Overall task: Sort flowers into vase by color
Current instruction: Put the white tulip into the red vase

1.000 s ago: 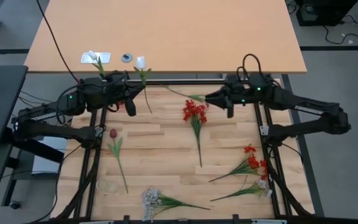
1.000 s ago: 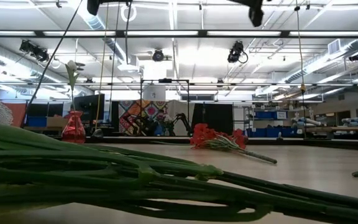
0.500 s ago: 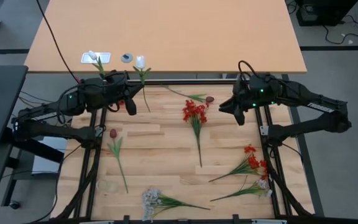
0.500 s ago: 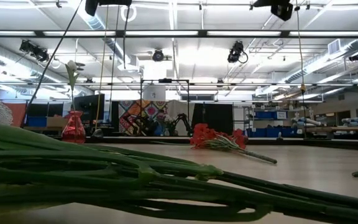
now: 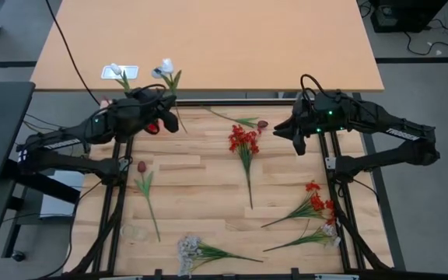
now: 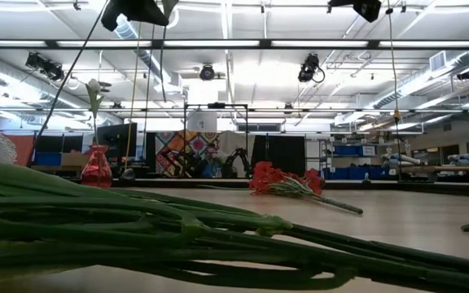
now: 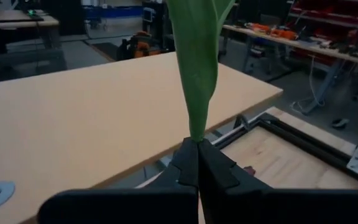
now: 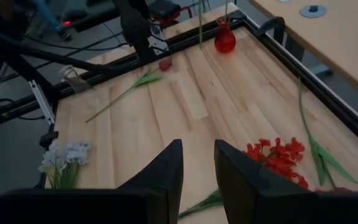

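Observation:
My left gripper (image 5: 166, 118) is up over the table's far left corner, shut on a white tulip (image 5: 165, 69) whose bloom leans out past the far rail. Beneath it stands a red vase (image 5: 153, 126), which has another white tulip (image 5: 115, 71) in it. My right gripper (image 5: 295, 141) hangs open over the table's far right part and touches nothing. Flat on the boards lie a red blossom cluster (image 5: 243, 140), a maroon bud (image 5: 262, 123), a maroon tulip (image 5: 141, 167), red flowers (image 5: 317, 204) and small white blooms (image 5: 190, 249). My left gripper pinches the white tulip between its two shut fingers (image 7: 186, 163), well up the stalk where the green leaf (image 7: 197, 74) starts. The leaf rises straight out from the fingertips. The flower is lifted clear of the table, bloom uppermost and tilted toward the far edge.
A black frame rail (image 5: 232, 102) borders the boards, with a tan table top (image 5: 208, 39) beyond it. A green stem (image 5: 306, 238) lies near the right rail. Stalks (image 6: 177, 236) fill the low view's foreground. Bare wood (image 5: 201, 183) lies between the red cluster and the maroon tulip.
My right gripper has drawn back from the maroon bud toward the table's right edge and tipped its fingers downward; the bud stays on the boards. My left gripper has turned, swinging the white tulip so its bloom moved left and farther past the rail.

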Available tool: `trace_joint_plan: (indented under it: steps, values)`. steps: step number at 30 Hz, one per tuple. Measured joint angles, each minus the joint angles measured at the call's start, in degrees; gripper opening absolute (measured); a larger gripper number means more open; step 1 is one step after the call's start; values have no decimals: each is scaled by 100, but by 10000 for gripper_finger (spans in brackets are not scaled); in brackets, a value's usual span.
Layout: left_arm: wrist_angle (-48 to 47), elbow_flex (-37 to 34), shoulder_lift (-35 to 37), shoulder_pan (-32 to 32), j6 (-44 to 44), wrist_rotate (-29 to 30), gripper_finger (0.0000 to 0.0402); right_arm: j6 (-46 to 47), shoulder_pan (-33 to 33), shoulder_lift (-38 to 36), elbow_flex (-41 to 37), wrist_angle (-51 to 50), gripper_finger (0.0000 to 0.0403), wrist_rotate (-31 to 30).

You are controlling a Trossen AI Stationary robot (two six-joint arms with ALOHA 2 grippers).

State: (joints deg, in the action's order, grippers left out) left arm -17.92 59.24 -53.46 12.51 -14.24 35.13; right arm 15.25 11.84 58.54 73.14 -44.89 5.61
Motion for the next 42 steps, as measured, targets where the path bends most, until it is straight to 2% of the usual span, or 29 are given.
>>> trace_joint_plan:
  steps: [5,11,17,20,23,27,32,37,42]
  values:
    - [285,2,-311,8,-577,779,0,0,2,0,0,16,100,-1]
    - [647,-2,-1080,2,-247,813,0,2,2,0,0,24,100,-1]
    - [602,-2,-1302,68,372,811,0,289,2,0,0,22,100,24]
    - [55,0,-1068,280,1028,801,0,549,-2,0,0,22,100,44]
    - [-526,-27,-654,776,1197,556,0,869,-10,0,0,25,100,45]
    - [-169,-523,30,1682,1308,-344,0,1134,-58,48,0,88,100,44]
    - [254,-1378,738,2726,1232,-1095,0,1220,-225,212,0,329,100,1]
    - [366,-1857,1362,3214,1248,-1193,0,1179,-291,456,0,376,100,-215]
    - [549,-1883,1831,3489,1462,-1191,0,1144,-289,734,0,425,99,-122]
